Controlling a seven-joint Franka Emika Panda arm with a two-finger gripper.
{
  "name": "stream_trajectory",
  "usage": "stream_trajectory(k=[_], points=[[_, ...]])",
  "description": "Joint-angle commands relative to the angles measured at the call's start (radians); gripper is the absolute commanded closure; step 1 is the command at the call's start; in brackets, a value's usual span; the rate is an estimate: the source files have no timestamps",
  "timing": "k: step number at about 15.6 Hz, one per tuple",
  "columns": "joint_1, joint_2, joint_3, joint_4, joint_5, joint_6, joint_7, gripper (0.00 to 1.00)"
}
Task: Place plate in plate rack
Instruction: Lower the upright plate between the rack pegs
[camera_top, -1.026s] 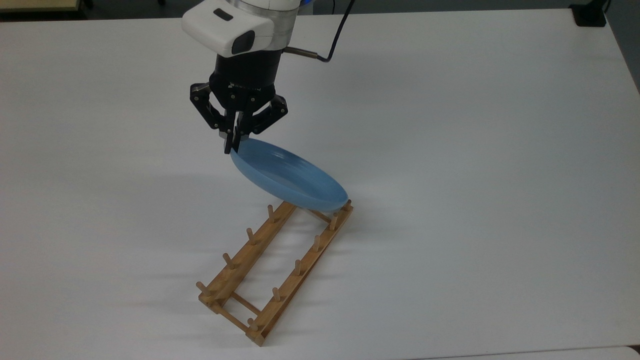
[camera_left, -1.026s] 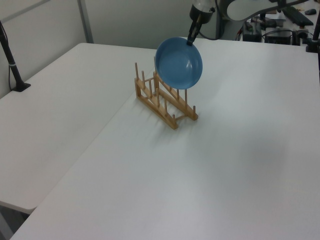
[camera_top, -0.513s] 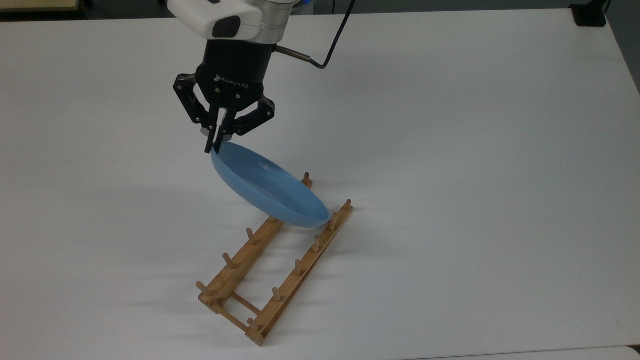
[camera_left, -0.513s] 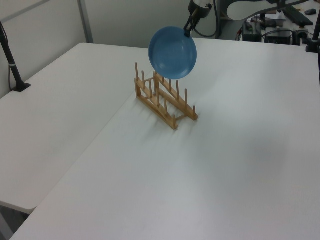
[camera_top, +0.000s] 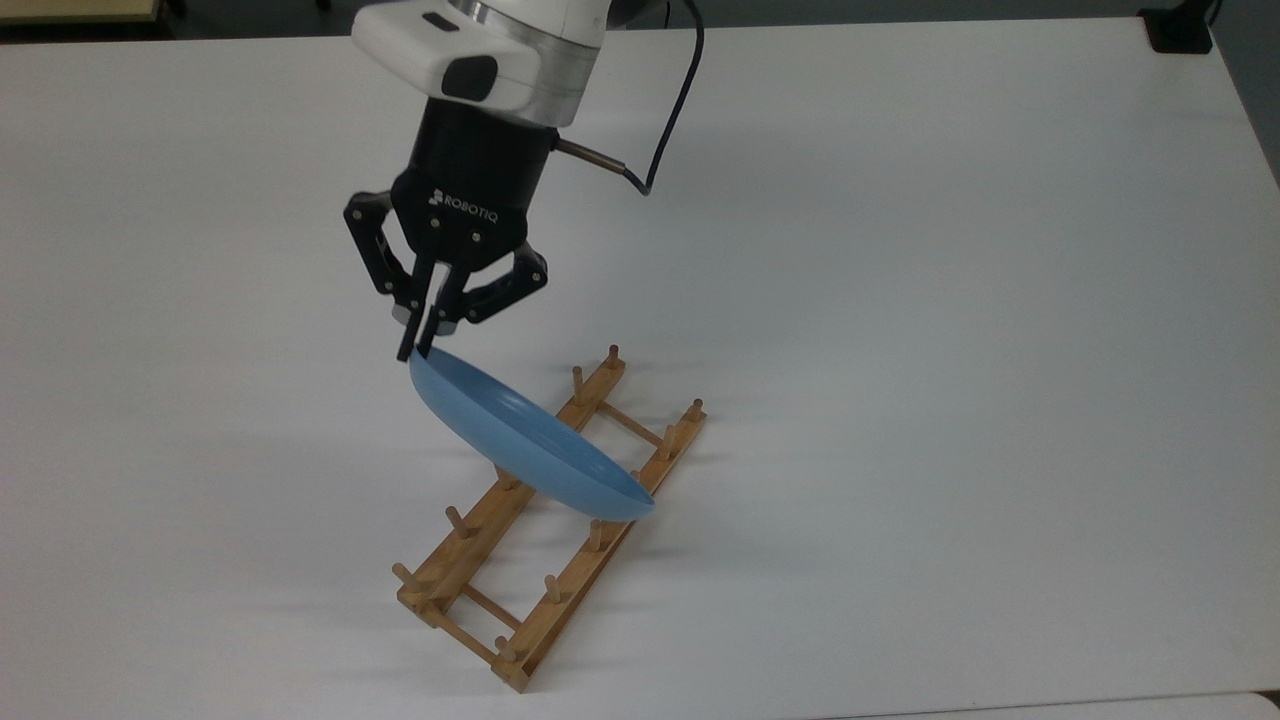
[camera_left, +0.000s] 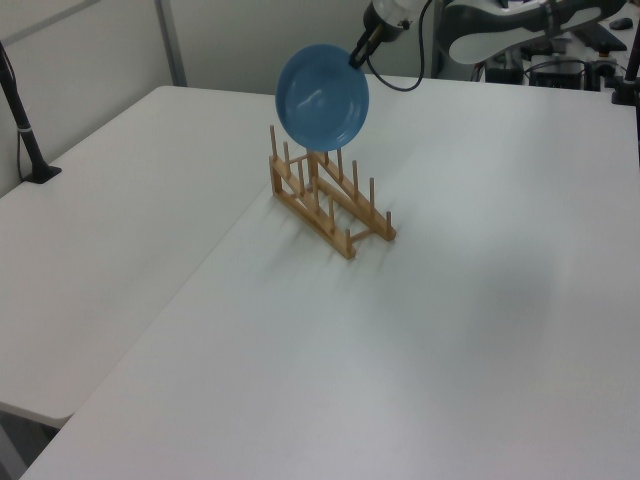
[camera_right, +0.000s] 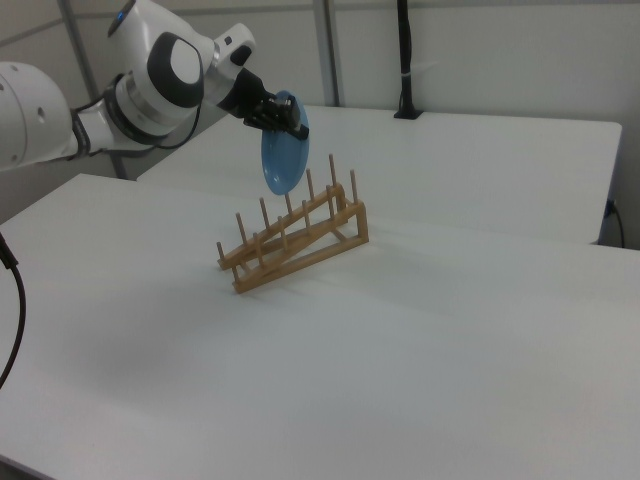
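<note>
Above the rack (camera_top: 552, 511) near the desk's (camera_top: 900, 300) front edge in the top view, my gripper (camera_top: 414, 347) pinches the plate's (camera_top: 530, 450) rim, tilted over the pegs (camera_left: 340, 165).

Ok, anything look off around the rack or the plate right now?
Nothing stands out. The light-brown wooden plate rack sits flat on the white table, pegs upright and unbroken. The gripper pinches the round light-blue plate by its rim, on edge above the rack, not yet slotted.

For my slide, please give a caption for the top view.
Gripper holds blue plate by its rim above wooden rack.
</note>
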Motion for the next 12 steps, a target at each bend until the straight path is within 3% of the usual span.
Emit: stream_trajectory(k=[1,12], points=[[-0.001,-0.003,-0.005,-0.038,-0.013,0.076,-0.045,1.0],[-0.014,-0.006,-0.005,-0.121,-0.021,0.158,-0.094,1.0]])
